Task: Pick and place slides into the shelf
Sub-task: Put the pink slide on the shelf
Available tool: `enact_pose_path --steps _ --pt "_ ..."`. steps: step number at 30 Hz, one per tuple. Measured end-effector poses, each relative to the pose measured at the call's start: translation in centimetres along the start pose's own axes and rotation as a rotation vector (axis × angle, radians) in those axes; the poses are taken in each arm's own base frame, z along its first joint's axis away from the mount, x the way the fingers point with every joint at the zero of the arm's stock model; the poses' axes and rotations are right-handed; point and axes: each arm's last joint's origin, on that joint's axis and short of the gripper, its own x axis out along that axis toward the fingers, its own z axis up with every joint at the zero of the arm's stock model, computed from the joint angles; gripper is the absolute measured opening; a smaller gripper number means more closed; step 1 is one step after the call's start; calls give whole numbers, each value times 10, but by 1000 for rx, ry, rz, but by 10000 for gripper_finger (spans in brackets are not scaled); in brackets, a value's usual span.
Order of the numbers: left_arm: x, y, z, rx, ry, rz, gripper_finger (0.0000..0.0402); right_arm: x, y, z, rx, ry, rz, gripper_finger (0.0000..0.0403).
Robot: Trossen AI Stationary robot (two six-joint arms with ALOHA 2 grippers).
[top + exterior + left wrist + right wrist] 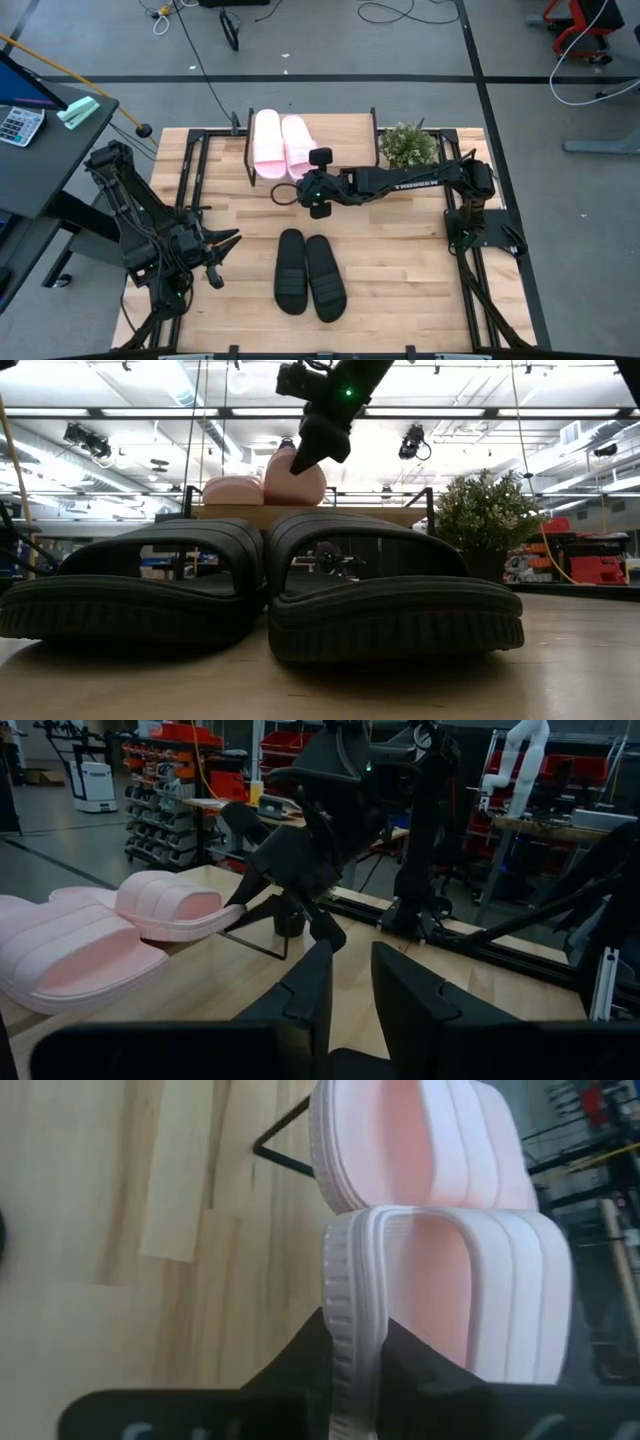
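Pink slides (281, 144): pair, side by side on the shelf (345, 131) at the counter's (400, 250) 12 o'clock edge, toes overhanging the front. Right hand (355, 1342): at the shelf's 6 o'clock side, closed on the toe rim of the right-hand pink slide. Black slides (309, 272): pair, touching, on the counter at 6 o'clock from the shelf, well apart from it. Plant (406, 146): at 3 o'clock of the shelf. Left hand (226, 246): at 9 o'clock of the black slides, fingers narrowly parted, holding nothing.
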Motion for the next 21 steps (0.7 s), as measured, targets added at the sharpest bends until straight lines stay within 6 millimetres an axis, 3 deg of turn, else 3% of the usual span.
enact_pose_path --steps 21 --pt "0 0 0 0 0 0 70 -9 7 5 0 52 -174 35"
